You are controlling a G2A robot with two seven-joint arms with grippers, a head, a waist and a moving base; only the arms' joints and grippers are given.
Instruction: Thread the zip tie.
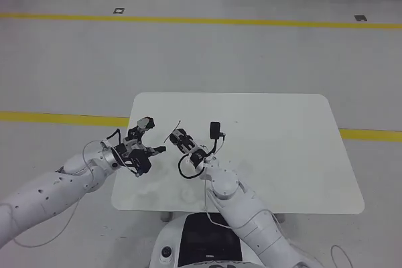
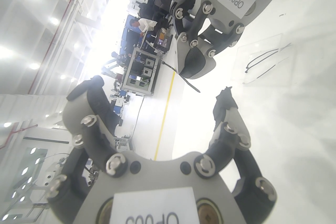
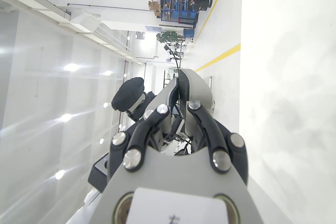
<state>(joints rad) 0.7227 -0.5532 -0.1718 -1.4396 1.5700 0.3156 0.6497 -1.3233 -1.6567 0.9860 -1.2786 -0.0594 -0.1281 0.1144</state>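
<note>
Right gripper point(image 3: 179, 86): you have it clamped on the zip tie point(image 3: 176, 62), fingers pressed together, held above the table point(image 1: 268, 154).
Zip tie: thin black strap pinched between the right fingers. A long curved stretch runs out past the fingertips to a small head, and your left wrist view shows it poking out on both sides of the pads.
Left gripper point(image 2: 157, 96): jaws spread wide with nothing in them. It faces the right gripper, close to the tie but not touching it.
Position: both grippers sit over the table's left part, tips just apart.
Clear sheet point(image 2: 262, 44): flat on the table below the right gripper, with spare black ties point(image 2: 258, 58) lying on it.
</note>
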